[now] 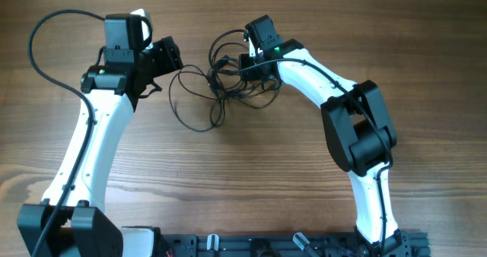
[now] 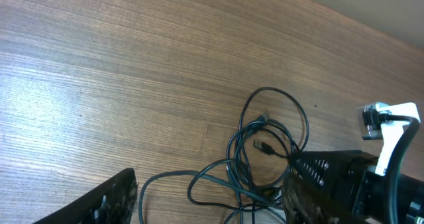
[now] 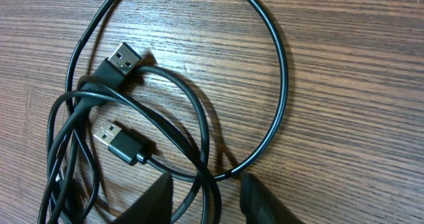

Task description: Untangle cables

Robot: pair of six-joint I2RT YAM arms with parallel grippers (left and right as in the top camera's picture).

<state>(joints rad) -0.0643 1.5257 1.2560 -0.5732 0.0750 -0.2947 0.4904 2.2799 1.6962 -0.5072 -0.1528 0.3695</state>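
Note:
A tangle of black cables (image 1: pixel 221 78) lies on the wooden table between my two grippers. My left gripper (image 1: pixel 171 58) is open at the tangle's left edge; in the left wrist view, cable loops (image 2: pixel 265 144) lie between and beyond its wide-spread fingers (image 2: pixel 212 207). My right gripper (image 1: pixel 255 63) is over the tangle's right side. In the right wrist view its fingers (image 3: pixel 209 197) are open, with cable strands (image 3: pixel 205 151) running between them. Two USB plugs show there, one larger (image 3: pixel 122 58) and one smaller (image 3: pixel 119 141). A small plug (image 2: pixel 265 146) shows in the left wrist view.
The wooden table (image 1: pixel 251 173) carries only the cables. The right arm's gripper body (image 2: pixel 358 181) fills the lower right of the left wrist view. The left arm's own supply cable (image 1: pixel 46 44) arcs over the far left of the table.

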